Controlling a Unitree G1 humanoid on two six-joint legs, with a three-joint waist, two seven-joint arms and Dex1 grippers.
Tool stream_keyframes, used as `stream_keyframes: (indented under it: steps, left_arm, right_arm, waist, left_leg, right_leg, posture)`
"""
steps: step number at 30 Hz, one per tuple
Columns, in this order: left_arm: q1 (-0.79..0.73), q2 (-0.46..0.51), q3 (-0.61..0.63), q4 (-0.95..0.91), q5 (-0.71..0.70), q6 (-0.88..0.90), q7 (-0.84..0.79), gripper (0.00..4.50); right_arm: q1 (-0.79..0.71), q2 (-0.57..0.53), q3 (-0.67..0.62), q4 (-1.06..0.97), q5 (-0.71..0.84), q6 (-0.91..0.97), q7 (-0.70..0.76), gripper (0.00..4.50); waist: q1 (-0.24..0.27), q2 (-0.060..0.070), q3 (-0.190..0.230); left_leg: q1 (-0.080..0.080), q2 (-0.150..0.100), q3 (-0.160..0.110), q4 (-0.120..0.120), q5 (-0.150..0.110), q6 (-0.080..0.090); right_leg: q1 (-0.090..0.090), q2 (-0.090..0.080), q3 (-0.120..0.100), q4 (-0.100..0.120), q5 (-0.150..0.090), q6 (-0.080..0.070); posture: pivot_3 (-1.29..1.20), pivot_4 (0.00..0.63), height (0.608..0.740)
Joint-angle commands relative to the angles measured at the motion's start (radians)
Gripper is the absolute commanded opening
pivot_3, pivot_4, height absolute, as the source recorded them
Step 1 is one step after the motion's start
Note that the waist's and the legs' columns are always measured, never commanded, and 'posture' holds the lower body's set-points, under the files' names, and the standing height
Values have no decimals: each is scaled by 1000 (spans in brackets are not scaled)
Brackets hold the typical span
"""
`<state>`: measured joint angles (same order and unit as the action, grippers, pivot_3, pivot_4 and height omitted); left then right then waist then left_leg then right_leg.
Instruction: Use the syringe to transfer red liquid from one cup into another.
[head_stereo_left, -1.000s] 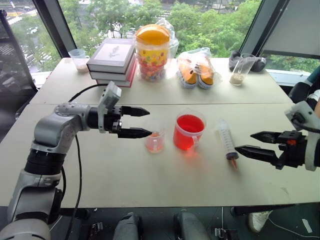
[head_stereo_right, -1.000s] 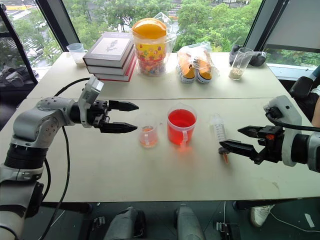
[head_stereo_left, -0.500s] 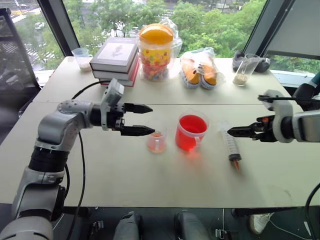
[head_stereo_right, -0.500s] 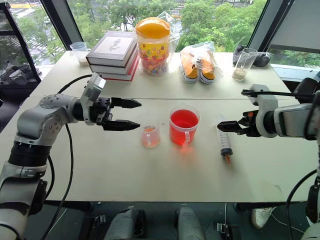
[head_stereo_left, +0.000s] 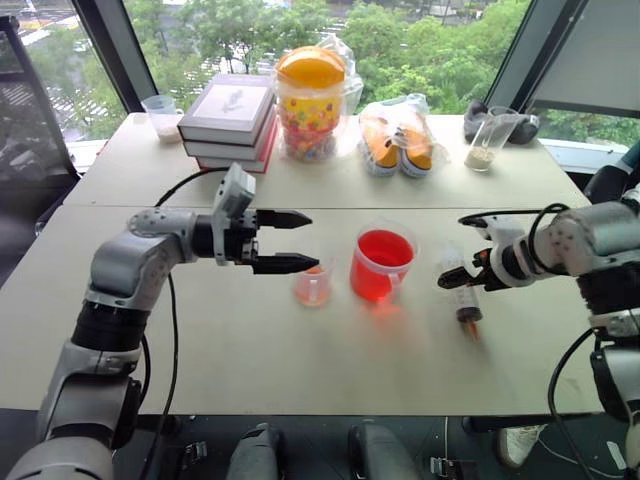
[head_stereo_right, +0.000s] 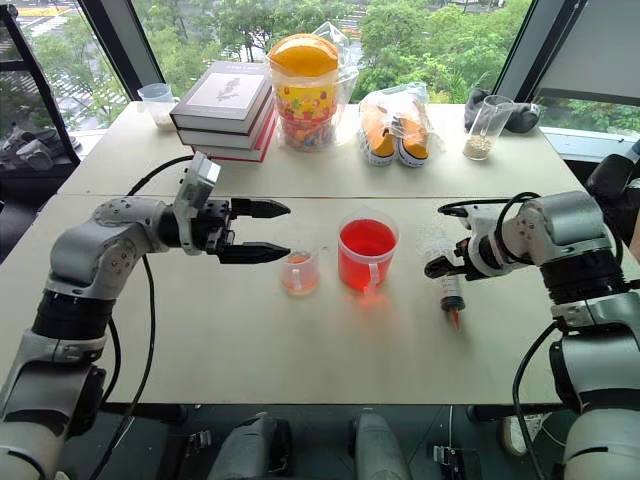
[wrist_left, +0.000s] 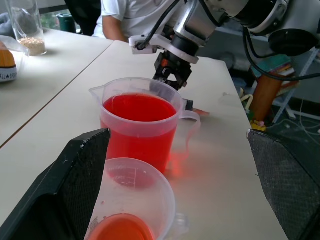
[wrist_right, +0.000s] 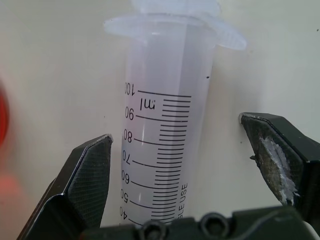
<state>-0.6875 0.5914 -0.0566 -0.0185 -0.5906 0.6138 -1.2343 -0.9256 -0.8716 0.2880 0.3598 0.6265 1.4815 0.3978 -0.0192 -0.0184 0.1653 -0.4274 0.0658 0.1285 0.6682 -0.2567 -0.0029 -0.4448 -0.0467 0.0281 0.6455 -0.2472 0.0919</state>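
Syringe (wrist_right: 165, 125) flat on table (head_stereo_left: 250, 350), just right of red measuring cup (head_stereo_left: 381, 264); barrel printed "ml", 100 down to 40, "USE"; right gripper (head_stereo_right: 443, 268) spread wide astride barrel, not clamped; small beaker (head_stereo_left: 312, 284) left of cup; left gripper (head_stereo_left: 295, 241) released, empty, level beside beaker.
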Motion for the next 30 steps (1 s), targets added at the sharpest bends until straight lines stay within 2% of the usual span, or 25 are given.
stream_keyframes:
  steps: [1,2,6,7,11,14,17,21,23,25,26,30]
  left_arm:
    - [11,-5,15,-38,-5,-20,13,4500]
    - [13,-7,16,-41,-6,-20,16,4500]
    - [30,-12,17,-54,-7,-27,30,4500]
    - [32,-12,17,-59,-7,-27,33,4500]
    - [27,-5,22,-54,-9,-24,31,4500]
    - [14,3,19,-48,-4,-26,26,4500]
    - [-13,12,17,-37,-3,-24,17,4500]
    - [-42,21,9,0,7,-35,-10,4500]
    - [-69,19,-4,22,21,-45,-25,4500]
    - [-94,14,-10,45,28,-49,-38,4500]
    - [-106,12,-13,57,28,-50,-45,4500]
    - [-143,2,-23,96,43,-63,-70,4500]
  right_arm:
    - [-44,20,47,34,-80,-46,66,3973]
    - [-49,22,59,42,-99,-57,84,3624]
    - [-70,47,116,93,-181,-111,161,1604]
    - [-71,48,119,96,-193,-114,177,1398]
    - [-75,43,84,95,-231,-96,206,1397]
    - [-91,24,-29,75,-236,-59,180,1397]
    - [-103,3,-229,-44,-222,-70,130,1397]
    - [-76,43,-467,-276,-170,-52,88,1397]
    - [-99,120,-616,-402,-136,-18,48,1397]
    - [-96,228,-724,-534,-88,-153,22,1397]
    - [-78,280,-753,-601,-74,-239,13,1397]
    - [13,433,-785,-770,11,-341,6,1397]
  waist:
    - [-2,0,0]
    - [-2,0,0]
    - [-4,0,0]
    - [-5,-1,0]
    - [-7,-1,0]
    - [-4,0,0]
    - [2,0,0]
    - [6,0,0]
    - [6,0,0]
    - [1,0,0]
    - [0,0,0]
    - [5,0,0]
  left_leg:
    - [0,0,0,0,0,0]
    - [0,0,0,0,0,0]
    - [1,0,0,0,0,0]
    - [1,0,0,0,0,0]
    - [2,0,0,1,0,0]
    - [1,0,0,1,0,0]
    - [0,0,0,0,0,0]
    - [-1,0,0,-1,0,0]
    - [-1,0,0,-1,0,0]
    - [-1,0,0,-1,0,0]
    - [0,0,0,-1,0,0]
    - [0,0,-1,-1,1,-1]
  right_leg:
    - [0,0,0,0,0,0]
    - [0,0,0,0,0,0]
    - [1,0,0,0,0,0]
    - [1,0,0,0,0,0]
    - [2,0,0,1,0,0]
    - [1,0,0,1,0,0]
    - [0,0,0,1,0,0]
    - [-2,0,0,0,0,0]
    - [-2,0,-1,0,0,0]
    - [-1,0,-1,1,0,0]
    - [-1,0,-1,1,0,0]
    - [0,1,-2,2,0,0]
  posture:
    - [0,150,740]
    - [0,150,740]
    - [0,150,740]
    - [0,150,740]
    - [0,150,740]
    - [0,150,740]
    - [0,150,740]
    - [0,150,740]
    - [0,150,740]
    - [0,150,740]
    - [0,150,740]
    - [0,150,740]
